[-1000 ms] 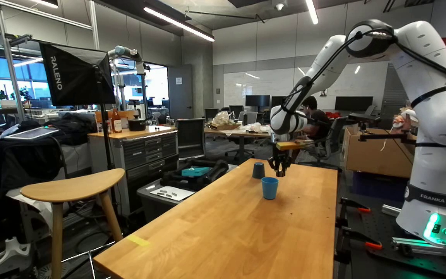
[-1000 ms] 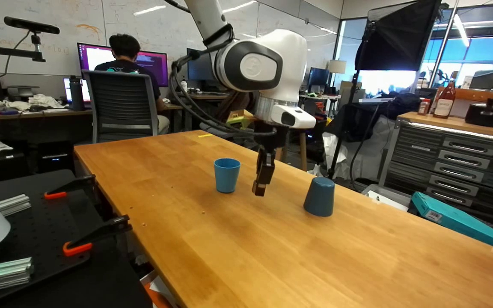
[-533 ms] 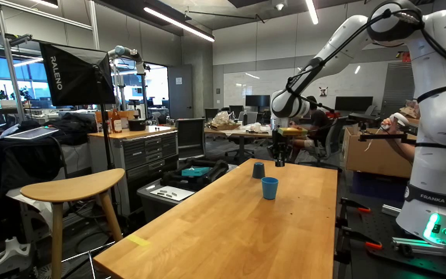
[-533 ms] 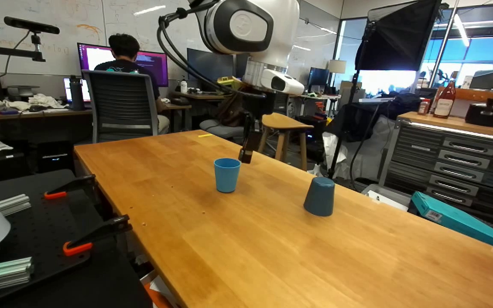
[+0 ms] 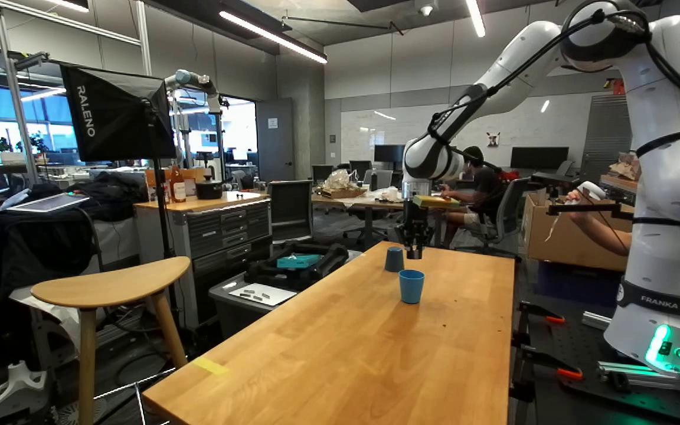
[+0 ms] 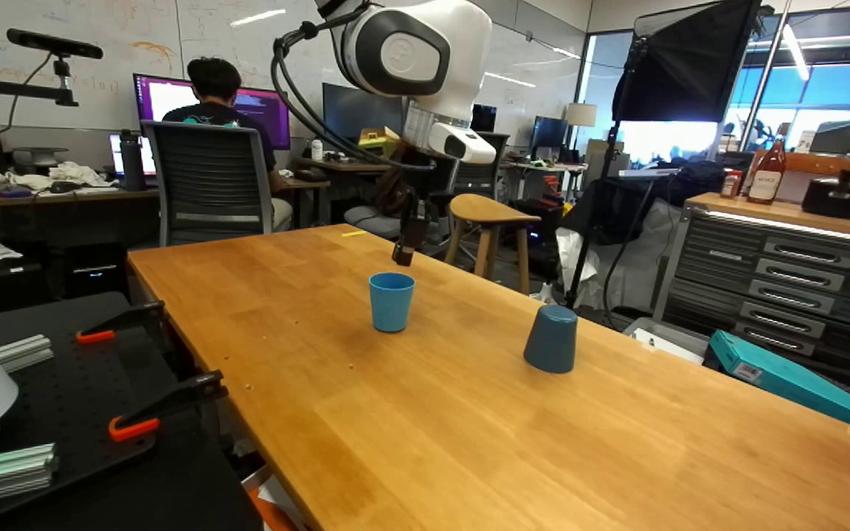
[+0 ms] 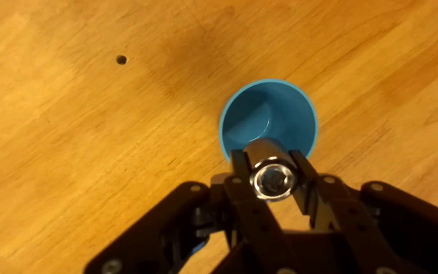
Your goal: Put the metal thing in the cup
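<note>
Probably the job now is centring for the drop. Gripper point(image 7: 268, 163) is closed down to the width of the metal socket point(image 7: 273, 182) — fingers point(image 7: 305, 169) against both sides of it, so the hold looks OK. Socket's in mid-air, not yet in the blue cup point(image 6: 391, 304); wrist view has it overlapping the rim edge nearest the gripper, w/ most of the open mouth ahead of it. Both exterior views show a gap between fingertips and rim, tho exact depth's hard to tell. Best move IMO: ease toward mid-mouth, socket kept vertical, lower a bit so it doesn't bounce, then release gently — spreading just enough to free it w/o knocking the wall. Cup's prob. light, so a bump could tip it. Ignore the dark upturned cup point(image 6: 551, 339): wrong way up for this.
</note>
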